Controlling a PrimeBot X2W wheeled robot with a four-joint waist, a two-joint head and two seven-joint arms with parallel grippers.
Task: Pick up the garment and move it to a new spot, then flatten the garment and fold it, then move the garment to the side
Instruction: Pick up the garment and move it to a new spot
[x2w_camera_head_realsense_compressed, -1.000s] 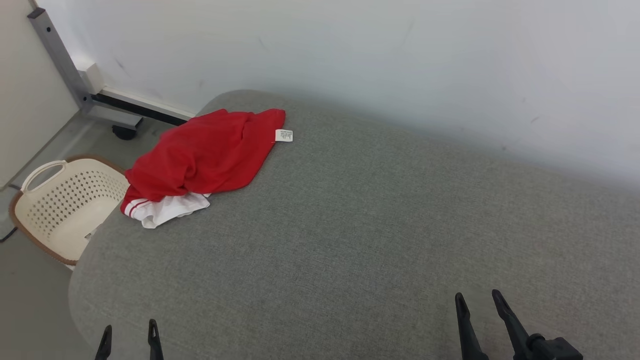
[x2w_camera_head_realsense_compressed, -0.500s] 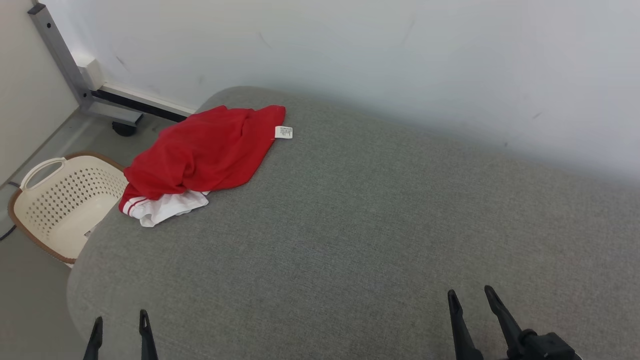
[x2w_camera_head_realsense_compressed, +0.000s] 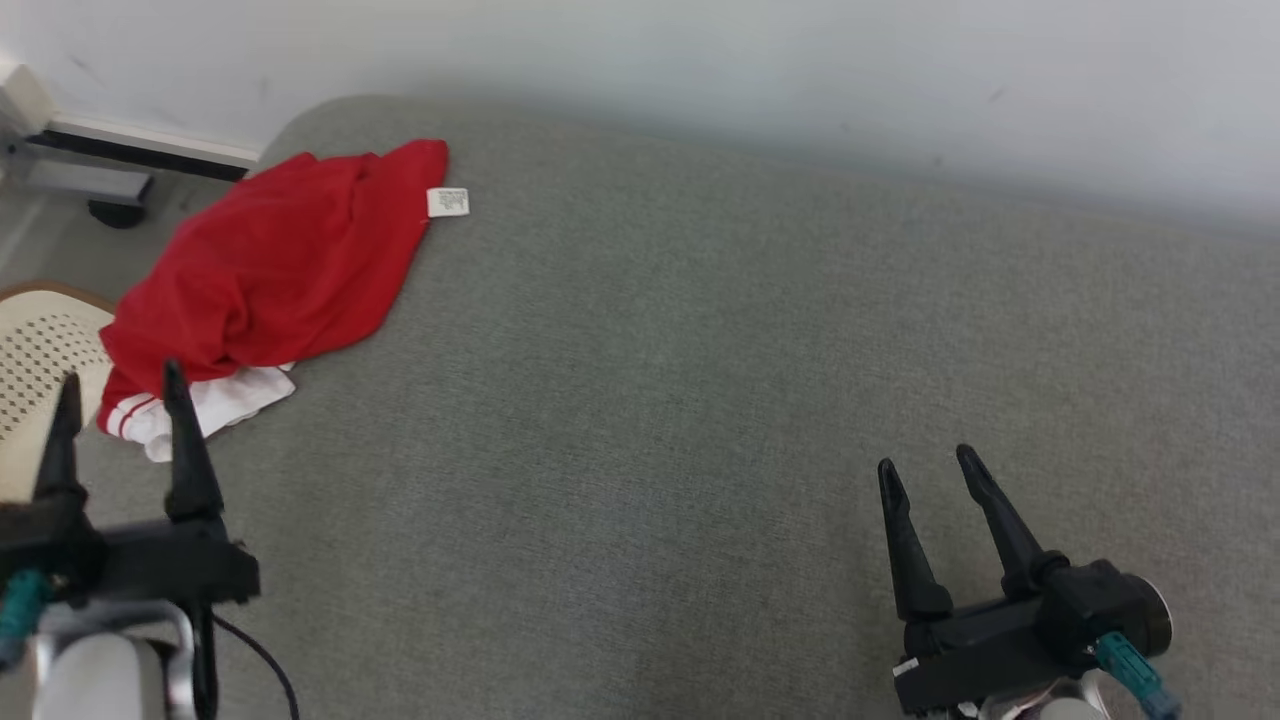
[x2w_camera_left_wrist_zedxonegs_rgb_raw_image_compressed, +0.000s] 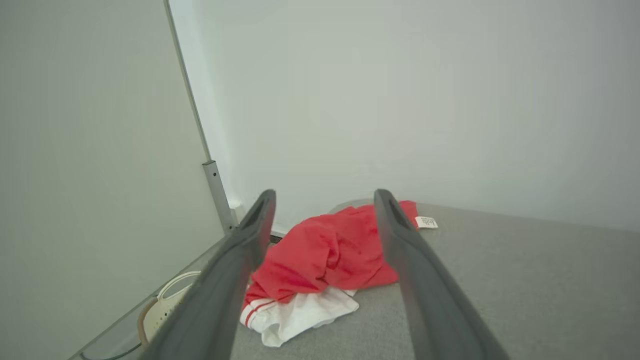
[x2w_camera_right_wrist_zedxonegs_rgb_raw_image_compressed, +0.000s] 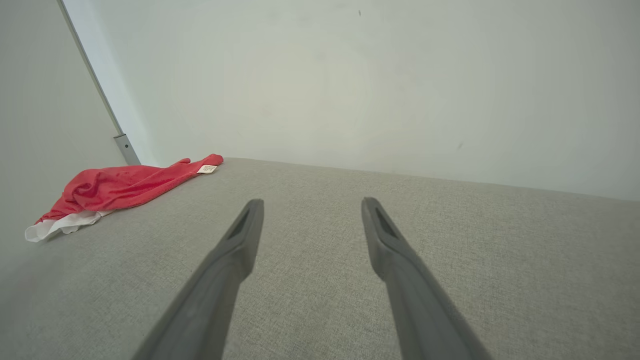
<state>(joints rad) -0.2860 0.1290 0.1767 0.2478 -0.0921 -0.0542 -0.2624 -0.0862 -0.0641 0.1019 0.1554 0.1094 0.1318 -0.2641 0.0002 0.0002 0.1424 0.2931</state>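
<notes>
Garment, red with a white, red-striped part showing under its near edge, lies in a crumpled heap at the far left corner of the grey upholstered surface, close to the rounded edge. A small white label sticks out at its far end. Nothing of the task looks done: no lift, no new spot, no flattening, no fold, no shift to the side. All of it is left. Left gripper hovers just short of the heap's near edge, fingers spread wide and empty, pointed at the cloth; in its wrist view the heap sits framed between the two fingers. Right gripper hangs over bare upholstery well apart from the garment, likewise spread and empty. Step in hand, as I judge it: the reach for the first grasp, left arm leading. Around: a cream perforated basket with a brown rim on the floor just beside the surface's left edge, near the heap; a grey metal frame foot by the pale wall beyond. Nothing lies between the left gripper and the cloth. Possible trouble: the heap is near the edge and could slip toward the basket if nudged. The layers are bunched, so a pinch may catch only one.
</notes>
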